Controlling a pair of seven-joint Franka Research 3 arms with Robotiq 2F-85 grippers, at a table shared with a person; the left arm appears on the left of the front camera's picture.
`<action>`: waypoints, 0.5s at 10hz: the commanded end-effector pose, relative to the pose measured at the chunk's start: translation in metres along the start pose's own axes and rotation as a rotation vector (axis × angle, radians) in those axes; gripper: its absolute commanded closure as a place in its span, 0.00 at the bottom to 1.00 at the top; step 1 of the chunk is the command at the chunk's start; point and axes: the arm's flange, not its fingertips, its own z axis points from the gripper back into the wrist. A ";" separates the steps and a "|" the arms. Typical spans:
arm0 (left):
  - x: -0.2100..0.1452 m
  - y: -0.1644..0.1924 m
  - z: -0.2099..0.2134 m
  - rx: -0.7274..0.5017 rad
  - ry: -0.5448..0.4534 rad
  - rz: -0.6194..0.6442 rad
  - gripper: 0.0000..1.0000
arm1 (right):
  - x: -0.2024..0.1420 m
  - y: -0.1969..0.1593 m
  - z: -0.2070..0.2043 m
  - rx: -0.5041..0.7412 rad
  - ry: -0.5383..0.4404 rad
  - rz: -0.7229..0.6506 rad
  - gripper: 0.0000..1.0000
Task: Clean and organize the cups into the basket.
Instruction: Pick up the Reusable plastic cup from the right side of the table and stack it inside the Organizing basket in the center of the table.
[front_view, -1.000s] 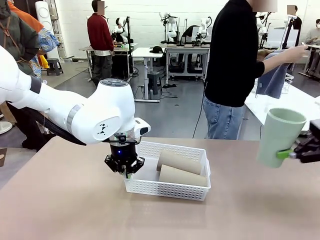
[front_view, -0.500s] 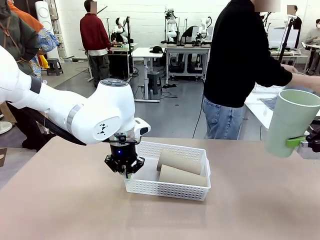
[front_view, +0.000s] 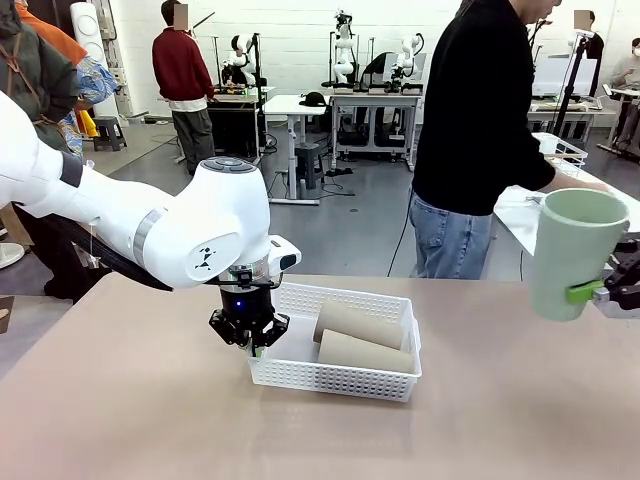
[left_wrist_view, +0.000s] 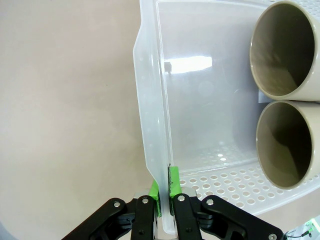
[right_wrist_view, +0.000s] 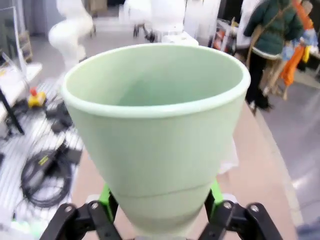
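Observation:
The white lattice basket (front_view: 330, 376) sits mid-table with two taupe cups lying side by side in it, one behind (front_view: 358, 322) and one in front (front_view: 365, 352). My left gripper (front_view: 248, 332) is shut on the basket's left wall. In the left wrist view the green pads (left_wrist_view: 173, 181) pinch that wall (left_wrist_view: 150, 100), and the open mouths of both cups (left_wrist_view: 285, 50) (left_wrist_view: 287, 145) face the camera. At the right edge, my right gripper (front_view: 612, 292) is shut on the mint green cup (front_view: 575, 255), held nearly upright above the table. In the right wrist view the cup (right_wrist_view: 155, 130) sits between my right gripper's (right_wrist_view: 160, 207) fingers.
A person in a black top (front_view: 475, 110) stands at the far side, one hand (front_view: 578, 184) reaching toward a white side table (front_view: 520, 215) just behind the mint cup. Bare tabletop (front_view: 130, 420) lies in front of and left of the basket.
The mint cup in my right gripper rose slightly and kept about the same slight lean near the right edge. The person lowered the blue cloth out of sight. My left arm stayed still.

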 end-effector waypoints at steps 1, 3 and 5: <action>0.000 -0.001 0.003 -0.006 -0.015 -0.006 1.00 | 0.071 -0.012 -0.038 -0.010 0.340 0.026 0.19; 0.000 -0.001 0.003 -0.006 -0.015 -0.006 1.00 | 0.124 -0.032 -0.085 0.045 0.607 0.018 0.19; 0.000 -0.001 0.003 -0.006 -0.015 -0.006 1.00 | 0.151 -0.047 -0.136 0.118 0.786 0.006 0.19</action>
